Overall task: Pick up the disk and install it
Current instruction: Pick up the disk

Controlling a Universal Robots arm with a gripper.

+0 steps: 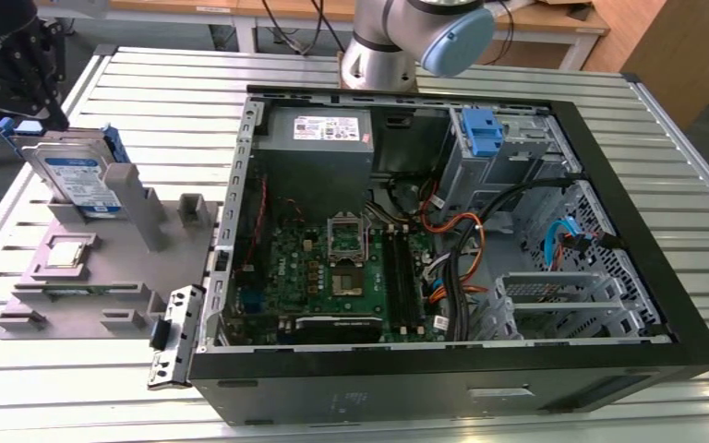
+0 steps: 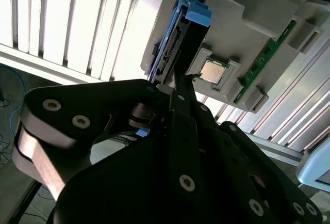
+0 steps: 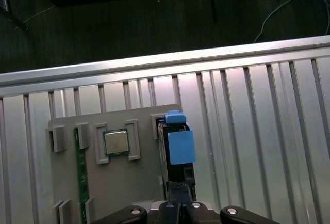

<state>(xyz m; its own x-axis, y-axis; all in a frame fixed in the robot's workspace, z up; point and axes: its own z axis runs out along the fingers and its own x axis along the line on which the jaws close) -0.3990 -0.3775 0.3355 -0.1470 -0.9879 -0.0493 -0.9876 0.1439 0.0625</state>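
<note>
The hand (image 3: 178, 199), clenched and empty, hangs right over the disk (image 3: 178, 146). The disk stands on edge in a slot of the grey holder (image 3: 139, 182) on the counter (image 3: 258, 131), so its top edge is offered for a grasp. Right beside the holder, the open computer case (image 1: 453, 383) lies on its side, its bays reachable from above.

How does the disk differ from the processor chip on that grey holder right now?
The disk stands on edge in its slot; the processor chip lies flat in a recess. The disk is far bigger, with a blue frame; the processor chip is a small silver square. Both sit on the grey holder.
</note>
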